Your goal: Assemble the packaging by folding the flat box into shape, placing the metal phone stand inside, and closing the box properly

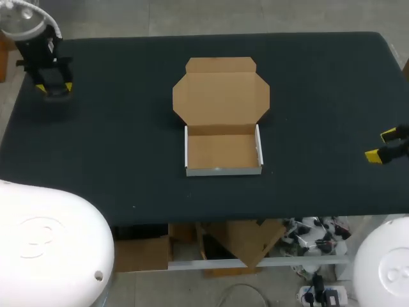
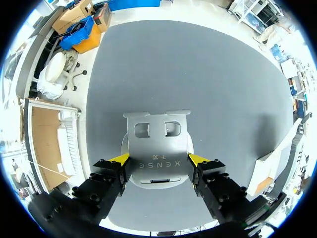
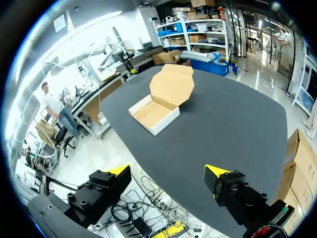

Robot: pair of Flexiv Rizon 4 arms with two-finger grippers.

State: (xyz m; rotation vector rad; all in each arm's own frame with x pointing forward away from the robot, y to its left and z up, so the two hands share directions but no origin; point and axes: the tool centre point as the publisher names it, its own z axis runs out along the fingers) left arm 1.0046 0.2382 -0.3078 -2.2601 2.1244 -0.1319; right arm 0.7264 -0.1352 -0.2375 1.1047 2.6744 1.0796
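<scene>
Your left gripper (image 1: 54, 86) sits over the far left corner of the dark table (image 1: 128, 128). Your right gripper (image 1: 386, 146) is at the table's right edge, with its two yellow tips apart and nothing between them. The box (image 1: 223, 150) is in the middle of the table, well apart from both grippers. It is folded into a tray with white walls, and its brown lid stands open and tilted up behind it. From the left wrist, your left gripper (image 2: 158, 159) is clamped on the metal phone stand (image 2: 157, 129). One yellow tip presses each side of it. The stand is grey, has two holes near its far end, and is low over the table (image 2: 198, 74). From the right wrist, your right gripper (image 3: 167, 172) is spread wide and holds nothing. It hangs over the table's (image 3: 237, 124) edge. The open box (image 3: 153, 113) is far ahead of the fingers.
</scene>
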